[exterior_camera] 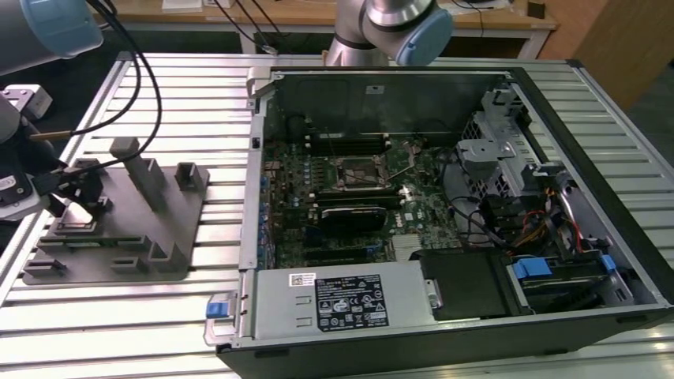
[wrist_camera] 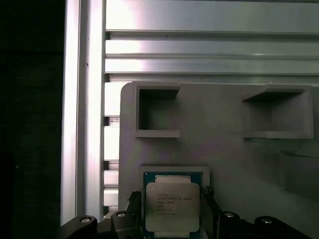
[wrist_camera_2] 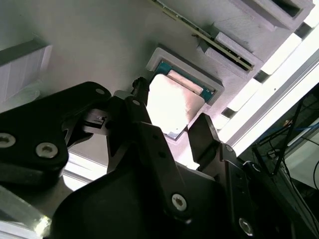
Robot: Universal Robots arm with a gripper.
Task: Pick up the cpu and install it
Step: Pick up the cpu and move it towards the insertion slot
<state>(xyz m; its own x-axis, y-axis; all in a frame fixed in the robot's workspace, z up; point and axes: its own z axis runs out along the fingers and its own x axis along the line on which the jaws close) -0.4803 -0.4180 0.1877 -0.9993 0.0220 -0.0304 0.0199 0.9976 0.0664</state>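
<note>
While the gripper (wrist_camera: pixel 172 194) hangs over the grey fixture tray (wrist_camera: pixel 224 149), its jaws stand open, with one black finger (wrist_camera: pixel 135 198) on either side of the cpu (wrist_camera: pixel 173 209). The cpu lies flat, silver top up, in a square recess near the tray's edge, directly between the fingers in both wrist views. Farther along the tray are two square pockets (wrist_camera: pixel 157 112). Beyond the tray, toward the exterior view's right, the open computer case (exterior_camera: pixel 589 158) shows its motherboard socket (exterior_camera: pixel 358 172).
</note>
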